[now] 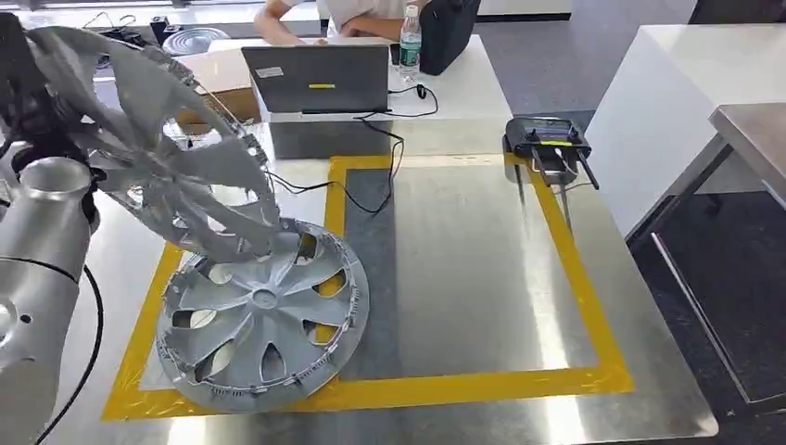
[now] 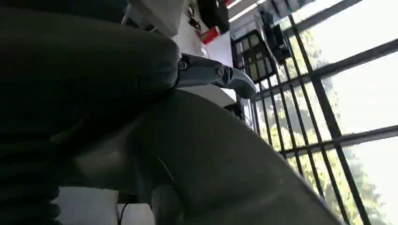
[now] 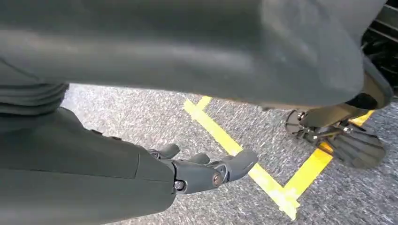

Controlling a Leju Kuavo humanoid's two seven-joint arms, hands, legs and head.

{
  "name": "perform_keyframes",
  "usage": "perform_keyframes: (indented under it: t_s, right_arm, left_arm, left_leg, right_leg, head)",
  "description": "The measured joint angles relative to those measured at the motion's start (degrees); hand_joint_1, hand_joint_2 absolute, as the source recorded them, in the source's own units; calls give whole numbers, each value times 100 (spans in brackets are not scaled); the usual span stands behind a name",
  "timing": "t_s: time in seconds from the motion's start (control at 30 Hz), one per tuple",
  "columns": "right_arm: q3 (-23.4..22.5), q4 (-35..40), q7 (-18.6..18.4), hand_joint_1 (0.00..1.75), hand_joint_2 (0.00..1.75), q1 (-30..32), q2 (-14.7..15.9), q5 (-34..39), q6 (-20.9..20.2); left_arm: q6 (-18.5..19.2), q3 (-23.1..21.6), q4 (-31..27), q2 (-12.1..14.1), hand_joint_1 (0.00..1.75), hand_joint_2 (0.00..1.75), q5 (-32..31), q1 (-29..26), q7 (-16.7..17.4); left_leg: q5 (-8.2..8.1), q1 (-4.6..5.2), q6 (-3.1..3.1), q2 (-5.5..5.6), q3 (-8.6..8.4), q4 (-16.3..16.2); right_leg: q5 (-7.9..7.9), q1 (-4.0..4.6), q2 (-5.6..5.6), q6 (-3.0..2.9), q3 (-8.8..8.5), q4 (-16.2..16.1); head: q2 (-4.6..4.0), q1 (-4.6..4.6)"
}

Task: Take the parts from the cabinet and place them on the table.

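A silver hubcap [image 1: 259,315] lies flat on the steel table [image 1: 463,278], in the near left corner of the yellow tape square [image 1: 567,250]. A second silver hubcap [image 1: 176,139] hangs tilted above the table's left side, its lower edge close over the lying one. My left hand [image 2: 209,77] holds this hubcap [image 2: 225,164], with the thumb pressed over its rim. My silver left arm [image 1: 37,250] rises at the left edge. In the right wrist view my right hand [image 3: 206,171] hangs over grey floor with its fingers apart and nothing in it.
At the table's far side stand a laptop [image 1: 320,79], a water bottle [image 1: 410,42] and a cardboard box [image 1: 222,79], with a person [image 1: 357,14] behind them. A black remote controller [image 1: 549,144] lies at the far right corner. A white table [image 1: 686,83] stands to the right.
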State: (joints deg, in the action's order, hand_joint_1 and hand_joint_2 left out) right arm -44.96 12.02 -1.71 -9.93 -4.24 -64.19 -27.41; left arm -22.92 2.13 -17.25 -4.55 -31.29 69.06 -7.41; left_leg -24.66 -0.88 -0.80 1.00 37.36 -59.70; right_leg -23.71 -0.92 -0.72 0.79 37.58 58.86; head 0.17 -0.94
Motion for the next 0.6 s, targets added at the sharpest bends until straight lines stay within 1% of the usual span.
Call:
perform_keyframes:
  t_s: [0.03, 0.07, 0.1, 0.13, 0.17, 0.2, 0.23, 0.27, 0.3, 0.33, 0.4, 0.43, 0.47, 0.5, 0.53, 0.57, 0.6]
  right_arm:
    - [0, 0, 22, 0, 0, -12, 0, 4, 0]
    - [0, 0, 59, 0, 0, -33, -2, 11, 0]
    - [0, 0, 74, 0, 0, -40, -2, 13, 0]
    - [0, 0, 63, 0, 0, -26, -2, 9, 0]
    - [0, 0, 41, 0, 0, -14, 2, -2, 0]
    - [0, 0, 30, 0, 0, -15, 2, -9, 0]
    - [0, 0, 26, 0, 0, -28, 2, -11, 0]
    - [0, 0, 22, 0, 0, -37, 2, -11, 0]
    - [0, 0, 15, 0, 0, -38, 2, -13, 0]
    - [0, 0, 15, 0, 0, -35, 0, -20, 0]
    - [0, 0, 15, 0, 0, -34, 0, -37, 0]
    - [0, 0, 15, 0, 0, -35, 0, -39, 0]
    - [0, 0, 15, 0, 0, -34, 0, -41, 0]
    - [0, 0, 15, 0, 0, -30, 0, -44, 0]
    - [0, 0, 15, 0, 0, -30, 2, -44, 0]
    - [0, 0, 15, 0, 0, -30, 2, -44, 0]
    - [0, 0, 15, 0, 0, -31, 2, -42, 0]
  left_arm:
    - [6, -40, 51, 29, 0, 0, -159, -6, 9]
    - [-106, -72, 84, -36, 0, 0, -668, -15, 48]
    - [-9, -194, 62, -102, 0, 0, -1152, -29, 42]
    - [359, -320, 29, -89, 0, 0, -1477, -35, -84]
    - [869, -293, 29, -65, 0, 0, -1559, -42, -94]
    - [1625, -124, 42, -47, 0, 0, -1336, -45, 134]
    - [2251, 134, 77, -47, 0, 0, -866, -77, 476]
    - [2685, 571, 107, -65, 0, 0, -52, -157, 777]
    - [2837, 1062, 114, -84, 0, 0, 866, -261, 846]
    - [2823, 1724, 118, -141, 0, 0, 2186, -327, 850]
    - [2777, 2727, 155, -213, 0, 0, 4398, -333, 850]
    - [2779, 3032, 162, -235, 0, 0, 5142, -321, 863]
    - [2782, 3314, 166, -244, 0, 0, 5717, -309, 863]
    - [2782, 3521, 175, -257, 0, 0, 5941, -298, 868]
    - [2784, 3703, 184, -274, 0, 0, 5794, -297, 870]
    - [2784, 3838, 190, -279, 0, 0, 5409, -297, 850]
    - [2771, 3947, 197, -292, 0, 0, 4767, -301, 699]
  left_leg:
    - [0, 1, -2, -9, -9, 0]
    - [-2, 5, -6, -30, -11, -1]
    - [-3, 11, -4, -43, 1, -1]
    - [-3, 9, 7, -37, 8, 0]
    - [-5, 6, 13, -21, 20, 1]
    - [-5, 5, 8, -9, 4, 2]
    - [-8, 11, 1, -15, -10, 2]
    - [-10, 17, -1, -34, -22, 2]
    - [-9, 16, -2, -47, -22, 2]
    - [-7, 15, -2, -48, -15, 1]
    - [-3, 3, -5, -48, -9, 2]
    - [-5, 3, -7, -48, -13, 2]
    - [-6, 3, -8, -48, -13, 2]
    - [-6, 3, -7, -45, -11, 2]
    - [-5, 3, -6, -42, -9, 2]
    - [-4, 3, -5, -38, -8, 2]
    - [-3, 4, -3, -38, -6, 1]
  right_leg:
    - [-2, -3, -8, -7, 10, -2]
    - [17, -7, -29, -26, 25, -2]
    - [28, -9, -46, -6, 25, -3]
    - [17, -7, -38, 7, 18, -5]
    - [8, -5, -18, 18, 9, -5]
    - [5, -6, -10, 5, -1, -4]
    - [8, -11, -16, 2, 0, -1]
    - [14, -16, -39, -4, 2, -1]
    - [17, -14, -49, -3, 7, -1]
    - [18, -6, -50, -3, 13, -1]
    - [19, -1, -48, -5, 20, -3]
    - [19, -3, -49, -6, 18, -2]
    - [17, -3, -49, -7, 18, -3]
    - [16, -3, -47, -7, 18, -4]
    - [14, -4, -42, -8, 16, -4]
    - [13, -5, -38, -9, 16, -4]
    - [13, -6, -38, -9, 17, -4]
  head:
    - [0, 4]
    - [0, 0]
    - [0, -2]
    - [0, -2]
    - [0, 0]
    - [0, 4]
    - [0, 0]
    - [0, 2]
    - [0, -4]
    - [0, -2]
    - [0, 0]
    - [0, 0]
    - [0, 0]
    - [0, 0]
    - [0, 0]
    - [0, 0]
    - [0, 0]
